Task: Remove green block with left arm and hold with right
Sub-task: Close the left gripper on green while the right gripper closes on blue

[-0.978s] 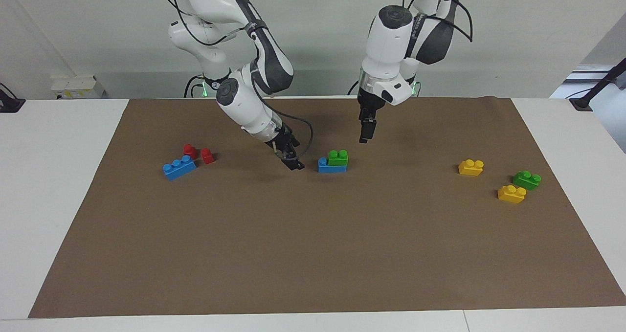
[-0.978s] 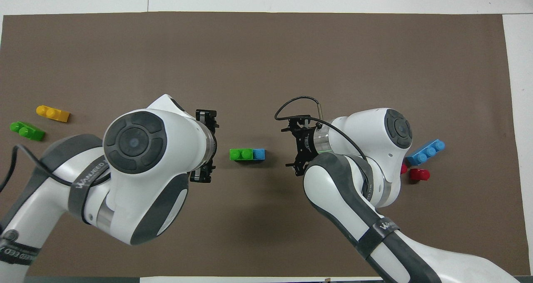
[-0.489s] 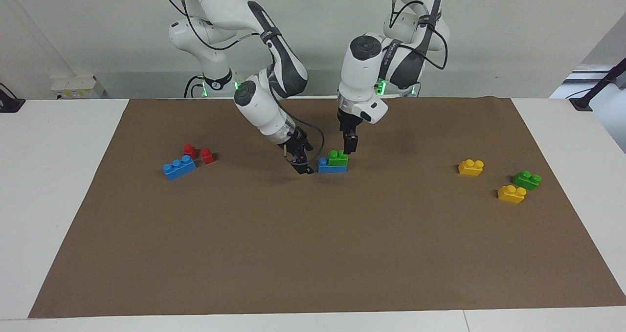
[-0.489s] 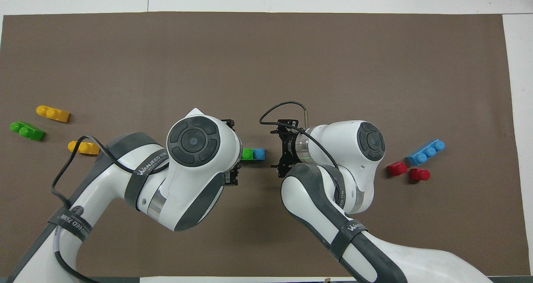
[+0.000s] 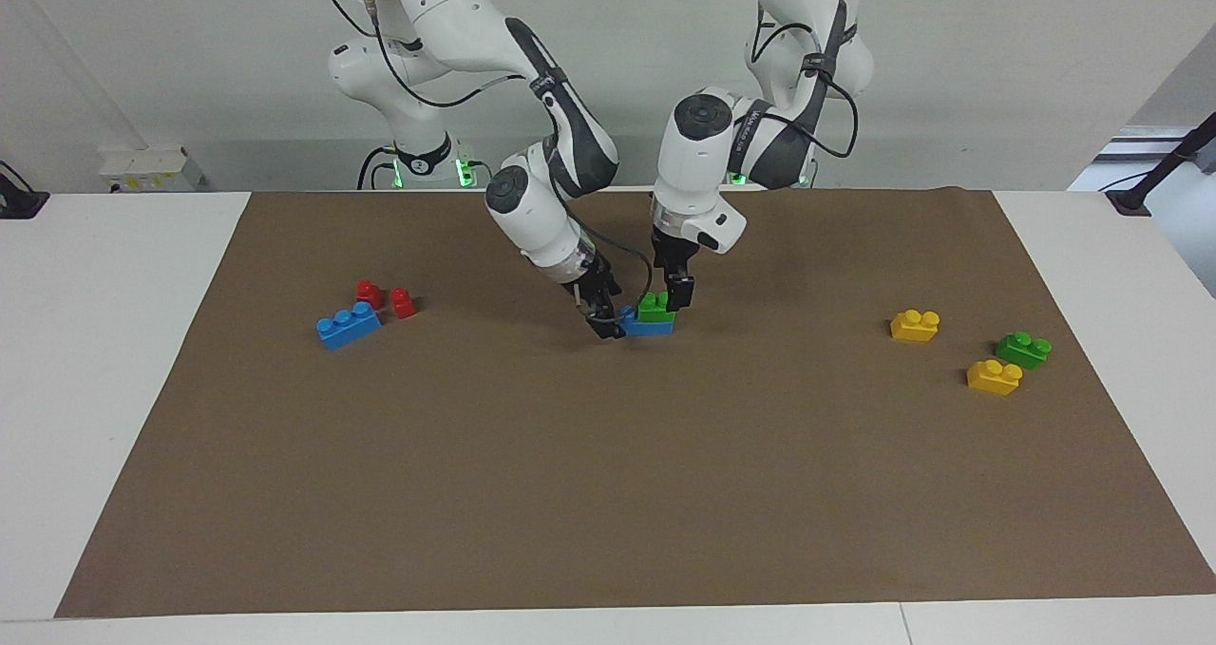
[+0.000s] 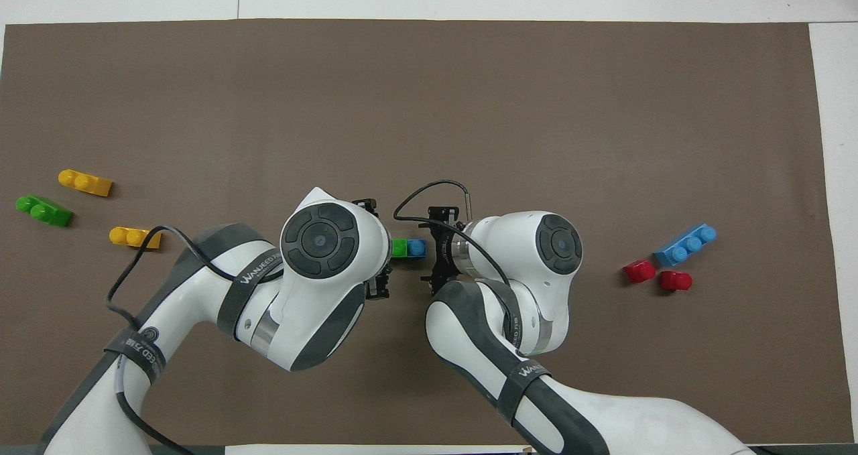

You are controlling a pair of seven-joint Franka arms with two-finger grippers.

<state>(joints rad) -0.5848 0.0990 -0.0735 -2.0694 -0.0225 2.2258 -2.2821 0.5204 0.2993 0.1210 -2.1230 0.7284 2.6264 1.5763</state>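
A green block [image 5: 656,305] sits on top of a short blue brick [image 5: 634,323] in the middle of the brown mat; the pair also shows from overhead, the green block [image 6: 399,248] beside the blue brick's bare stud [image 6: 417,248]. My left gripper [image 5: 674,294] is still well above the green block's end toward the left arm's side, open, holding nothing. My right gripper [image 5: 604,323] is low at the blue brick's other end, tilted and open. From overhead the left wrist hides its fingertips.
A second green brick [image 5: 1023,349] and two yellow bricks [image 5: 915,325] [image 5: 994,377] lie toward the left arm's end. A long blue brick [image 5: 349,325] and two red pieces [image 5: 370,293] [image 5: 404,302] lie toward the right arm's end. The brown mat [image 5: 608,493] covers the table.
Both arms have come down and inward from either side; the right gripper is close to the green-on-blue stack, the left still above it. The stack itself has not moved.
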